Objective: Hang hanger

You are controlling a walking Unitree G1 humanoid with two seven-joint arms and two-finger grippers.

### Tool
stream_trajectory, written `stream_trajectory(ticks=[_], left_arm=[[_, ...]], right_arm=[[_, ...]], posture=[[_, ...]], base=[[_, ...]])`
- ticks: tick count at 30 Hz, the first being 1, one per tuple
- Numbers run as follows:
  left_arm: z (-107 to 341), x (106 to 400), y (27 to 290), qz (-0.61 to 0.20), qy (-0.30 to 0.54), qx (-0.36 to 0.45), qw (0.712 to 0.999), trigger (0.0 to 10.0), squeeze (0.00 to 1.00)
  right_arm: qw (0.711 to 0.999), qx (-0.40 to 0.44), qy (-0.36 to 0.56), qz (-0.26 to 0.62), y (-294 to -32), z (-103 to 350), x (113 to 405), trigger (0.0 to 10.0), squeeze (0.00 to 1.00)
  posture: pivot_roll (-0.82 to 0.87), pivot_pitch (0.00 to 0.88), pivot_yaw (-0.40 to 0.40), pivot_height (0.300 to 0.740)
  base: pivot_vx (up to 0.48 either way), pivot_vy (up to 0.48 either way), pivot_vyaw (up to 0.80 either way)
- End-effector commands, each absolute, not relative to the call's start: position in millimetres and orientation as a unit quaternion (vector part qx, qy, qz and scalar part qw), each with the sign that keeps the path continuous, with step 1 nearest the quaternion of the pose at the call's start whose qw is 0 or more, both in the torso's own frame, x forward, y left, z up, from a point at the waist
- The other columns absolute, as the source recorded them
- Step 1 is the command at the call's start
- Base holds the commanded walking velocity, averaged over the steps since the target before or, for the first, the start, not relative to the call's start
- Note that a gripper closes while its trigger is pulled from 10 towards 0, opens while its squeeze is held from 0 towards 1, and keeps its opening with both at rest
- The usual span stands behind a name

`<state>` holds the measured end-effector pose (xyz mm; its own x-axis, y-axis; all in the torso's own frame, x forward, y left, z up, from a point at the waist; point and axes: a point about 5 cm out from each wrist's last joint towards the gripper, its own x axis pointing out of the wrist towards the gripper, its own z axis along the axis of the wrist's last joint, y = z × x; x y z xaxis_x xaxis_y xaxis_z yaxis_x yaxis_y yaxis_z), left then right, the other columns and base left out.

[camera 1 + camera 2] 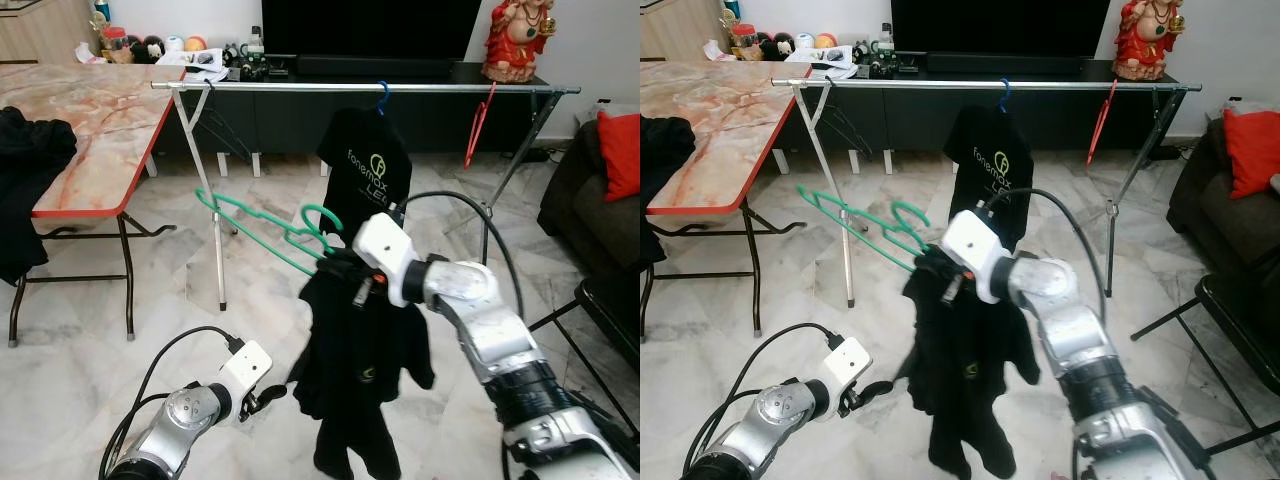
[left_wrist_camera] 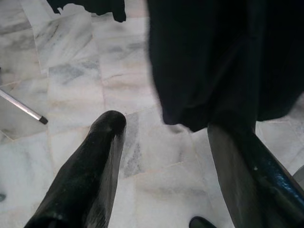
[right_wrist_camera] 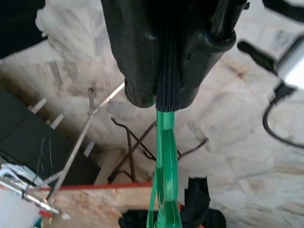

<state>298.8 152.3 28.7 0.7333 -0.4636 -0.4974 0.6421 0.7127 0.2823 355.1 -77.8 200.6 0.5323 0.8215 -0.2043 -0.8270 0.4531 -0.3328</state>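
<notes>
My right gripper (image 1: 338, 268) is shut on a green hanger (image 1: 262, 228) together with the neck of a black shirt (image 1: 355, 370) that droops from it toward the floor. In the right wrist view the black fingers (image 3: 137, 61) pinch the dark collar, and the green hanger (image 3: 164, 161) sticks out past them. The hanger sits in front of and below the silver clothes rail (image 1: 300, 88). My left gripper (image 1: 268, 395) is low by the shirt's left hem and open, its fingers (image 2: 90, 175) spread apart under the black cloth (image 2: 209, 71).
A black printed T-shirt (image 1: 365, 165) hangs on the rail from a blue hanger (image 1: 382, 95), and a red hanger (image 1: 478, 130) hangs further right. A marble-top table (image 1: 90, 130) stands left, a dark sofa with a red cushion (image 1: 620, 150) right.
</notes>
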Motion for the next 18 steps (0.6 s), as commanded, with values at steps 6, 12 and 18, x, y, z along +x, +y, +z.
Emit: stream_trajectory(ticks=[6, 12, 18], left_arm=[[23.0, 296.6, 153.1, -0.314, 0.209, 0.239, 0.895, 10.0, 0.00], [25.8, 305.0, 156.7, -0.262, 0.203, 0.254, 0.909, 10.0, 0.00], [31.9, 313.6, 162.7, -0.221, 0.201, 0.258, 0.919, 10.0, 0.00]], right_arm=[[0.836, -0.186, -0.031, 0.515, -45.9, 217.5, 342.9, 0.0, 0.00], [0.825, -0.184, -0.036, 0.534, -37.1, 218.5, 336.7, 0.0, 0.00], [0.822, -0.188, -0.033, 0.536, -35.5, 216.8, 334.0, 0.0, 0.00]], posture=[[0.05, 0.076, -0.064, 0.740], [0.05, 0.077, -0.066, 0.740], [0.05, 0.077, -0.066, 0.740]], base=[[0.000, 0.000, 0.00], [0.000, 0.000, 0.00], [0.000, 0.000, 0.00]])
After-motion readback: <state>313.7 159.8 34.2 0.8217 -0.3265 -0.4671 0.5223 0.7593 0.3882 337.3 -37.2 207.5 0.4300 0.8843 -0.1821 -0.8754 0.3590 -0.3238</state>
